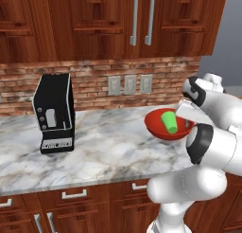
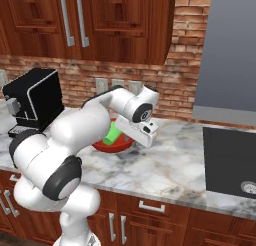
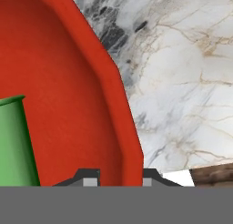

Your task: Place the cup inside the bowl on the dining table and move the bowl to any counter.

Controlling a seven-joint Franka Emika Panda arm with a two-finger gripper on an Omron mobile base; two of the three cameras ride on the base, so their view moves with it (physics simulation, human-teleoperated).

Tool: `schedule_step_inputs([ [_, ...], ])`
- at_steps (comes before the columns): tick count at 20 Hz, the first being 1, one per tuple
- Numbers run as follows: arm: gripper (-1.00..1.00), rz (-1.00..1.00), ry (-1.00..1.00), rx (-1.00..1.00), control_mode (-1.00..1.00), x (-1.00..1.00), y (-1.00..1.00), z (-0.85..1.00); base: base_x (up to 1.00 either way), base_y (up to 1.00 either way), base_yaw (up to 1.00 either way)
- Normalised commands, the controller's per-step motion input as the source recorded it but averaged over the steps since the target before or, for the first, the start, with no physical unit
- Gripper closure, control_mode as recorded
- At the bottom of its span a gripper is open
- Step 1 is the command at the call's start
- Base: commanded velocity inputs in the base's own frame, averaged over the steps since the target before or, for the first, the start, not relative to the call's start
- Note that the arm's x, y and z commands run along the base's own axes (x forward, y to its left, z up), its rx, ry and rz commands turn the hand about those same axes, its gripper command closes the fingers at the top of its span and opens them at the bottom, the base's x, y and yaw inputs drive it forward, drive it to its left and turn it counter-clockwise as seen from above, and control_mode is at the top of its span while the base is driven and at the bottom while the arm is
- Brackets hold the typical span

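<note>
Worktop [image 1: 94,151]: marble, with the bowl [image 1: 158,125] over its right part, near the front edge; whether it rests there or hangs just above is unclear. The bowl looks rigid, glossy and probably slick, so the rim is the sensible hold. Claw [image 3: 117,178] is clamped on that rim, one finger inside, one outside. Cup [image 1: 169,121] leans loose inside the bowl; it looks light and likely to slide if tipped.

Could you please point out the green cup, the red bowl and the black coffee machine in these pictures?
green cup [image 1: 169,121], left base view, on its side wall.
red bowl [image 1: 156,123], left base view, on the inner wall left of the cup.
black coffee machine [image 1: 56,112], left base view, on its front.
</note>
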Motion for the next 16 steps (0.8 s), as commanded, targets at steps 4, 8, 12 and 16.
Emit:
schedule_step_inputs([
  [4, 1.00, 0.00, -0.02, -0.01, -1.00, 0.34, -0.02, -0.21, 0.00, 0.00, 0.00],
  [8, 1.00, 0.00, -0.03, 0.00, -1.00, 0.24, -0.06, -0.20, 0.00, 0.00, 0.00],
  [12, 1.00, 0.00, -0.03, 0.00, -1.00, 0.22, -0.05, -0.20, 0.00, 0.00, 0.00],
  [16, 1.00, 0.00, -0.02, 0.00, -1.00, 0.18, -0.04, -0.17, 0.00, 0.00, 0.00],
])
